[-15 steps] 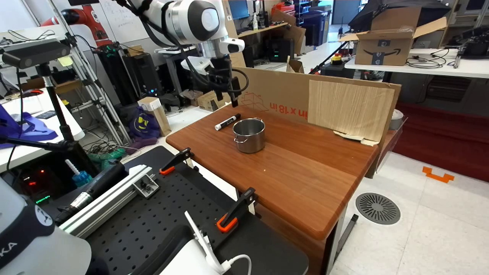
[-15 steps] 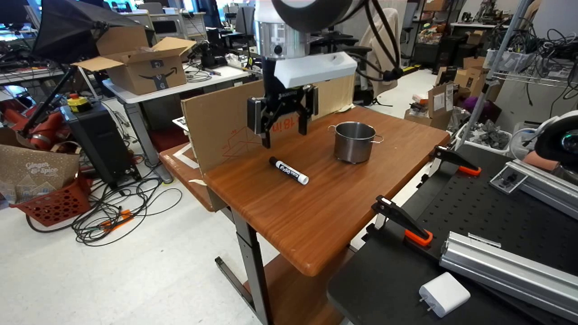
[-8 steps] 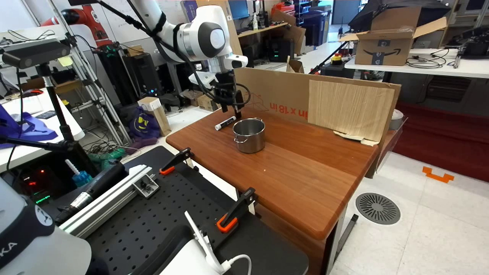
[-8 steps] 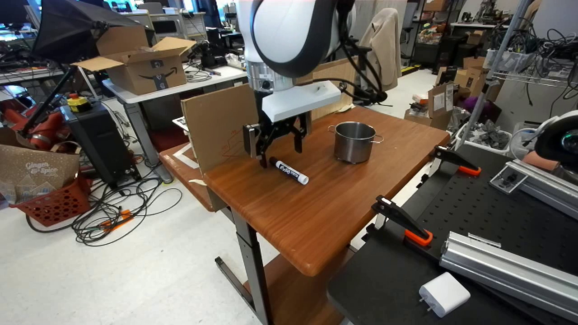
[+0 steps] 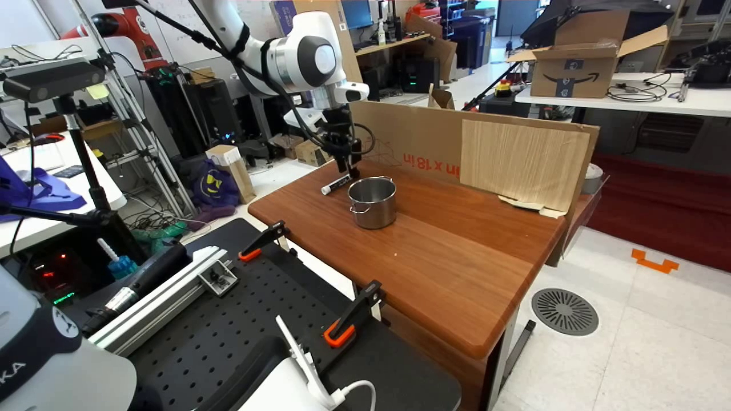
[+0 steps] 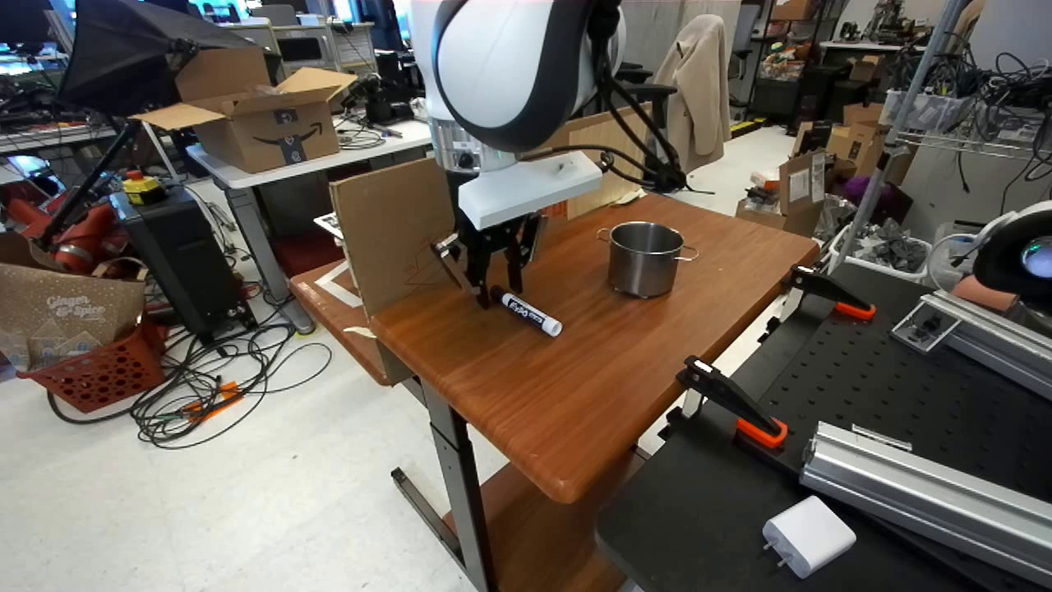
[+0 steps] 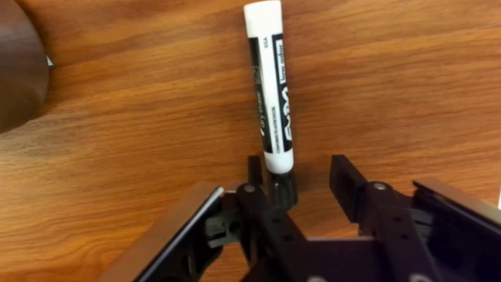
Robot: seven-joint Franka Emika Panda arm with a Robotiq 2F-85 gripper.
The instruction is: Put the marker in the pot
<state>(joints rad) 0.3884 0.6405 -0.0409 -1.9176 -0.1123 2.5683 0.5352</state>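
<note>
The marker (image 7: 272,94) lies flat on the wooden table, its white body toward the top of the wrist view and its black cap low. My gripper (image 7: 297,171) is down at the cap end, jaws partly open and on either side of the cap. In the wrist view the cap sits close to the left finger (image 7: 254,170); whether they touch I cannot tell. Bare wood shows between the cap and the right finger (image 7: 348,188). The silver pot (image 6: 643,267) stands upright a short way from the marker in both exterior views. The wrist view catches only the pot's side (image 7: 19,70).
A cardboard panel (image 5: 428,148) stands along the table's (image 5: 445,251) back edge, close to the gripper. Black and orange clamps (image 6: 731,395) grip the near edge, where a black perforated board (image 5: 240,325) adjoins.
My gripper has come down from above the table to the marker's cap end, and its fingers have drawn partway together. Marker and pot lie where they were.
</note>
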